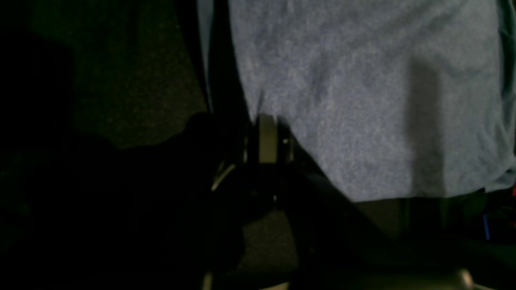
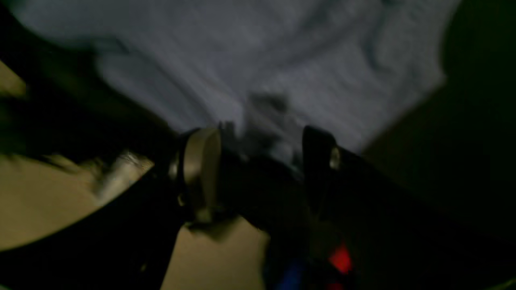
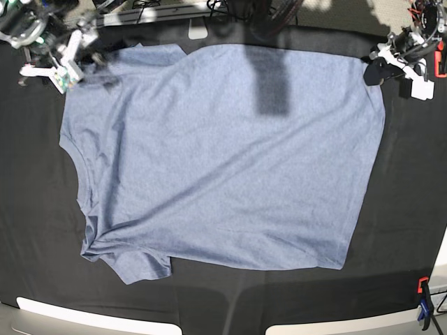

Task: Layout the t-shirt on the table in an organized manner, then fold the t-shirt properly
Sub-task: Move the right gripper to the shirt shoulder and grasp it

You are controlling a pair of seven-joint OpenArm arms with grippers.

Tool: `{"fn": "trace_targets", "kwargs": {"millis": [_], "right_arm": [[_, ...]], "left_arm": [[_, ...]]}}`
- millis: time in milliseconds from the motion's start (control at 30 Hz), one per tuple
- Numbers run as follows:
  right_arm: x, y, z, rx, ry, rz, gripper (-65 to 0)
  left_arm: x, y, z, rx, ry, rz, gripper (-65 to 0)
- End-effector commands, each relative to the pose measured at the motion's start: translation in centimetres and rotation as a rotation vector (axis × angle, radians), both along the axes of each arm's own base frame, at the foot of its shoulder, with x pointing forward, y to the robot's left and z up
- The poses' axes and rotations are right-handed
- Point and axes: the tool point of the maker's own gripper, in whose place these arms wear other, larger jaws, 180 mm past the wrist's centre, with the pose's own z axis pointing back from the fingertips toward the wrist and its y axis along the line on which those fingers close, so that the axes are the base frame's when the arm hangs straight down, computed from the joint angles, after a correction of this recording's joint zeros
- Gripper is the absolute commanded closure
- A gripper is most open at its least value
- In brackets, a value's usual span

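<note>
**Shirt spread; corner grips at risk**

The shirt [image 3: 223, 153] lies flat on the worktop [image 3: 405, 209], lettering not visible. The left gripper [image 1: 268, 139] is clenched on the shirt's far hem corner. The right gripper [image 2: 260, 161] moves released over the far sleeve edge. Risk: a thin pinch may slip, or uneven pulling may skew and wrinkle the cloth.
</note>
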Motion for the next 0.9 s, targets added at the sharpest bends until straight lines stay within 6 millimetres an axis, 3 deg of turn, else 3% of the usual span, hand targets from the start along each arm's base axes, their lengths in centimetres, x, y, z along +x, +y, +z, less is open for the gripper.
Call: {"fn": "trace_targets", "kwargs": {"millis": [0,200,367,500,700,867], "right_arm": [[0.0,-0.1,0.7,-0.02,-0.013,0.045,-31.4],[-1.5,0.0,0.4,-0.088,0.011,0.224,-31.4],[-1.6,-0.4,-1.6,-0.251,0.012,0.35,-31.4],[-0.6,-1.6,-3.6,-0.4,-0.027,0.384,-31.4],[0.6,-1.0,-6.1,-0.438,-0.04,0.396,-31.4],[1.4,0.5,-6.6,-0.417,-0.055,0.43,-30.5]], "left_arm": [[0.5,0.4,0.8,0.005,-0.033,0.0,0.0],[0.5,0.5,0.8,0.005,-0.036,0.002,0.0],[0.5,0.5,0.8,0.005,-0.036,0.002,0.0],[0.5,0.5,0.8,0.005,-0.036,0.002,0.0],[0.5,0.5,0.8,0.005,-0.035,0.002,0.0],[0.5,0.5,0.8,0.005,-0.035,0.002,0.0]]}}
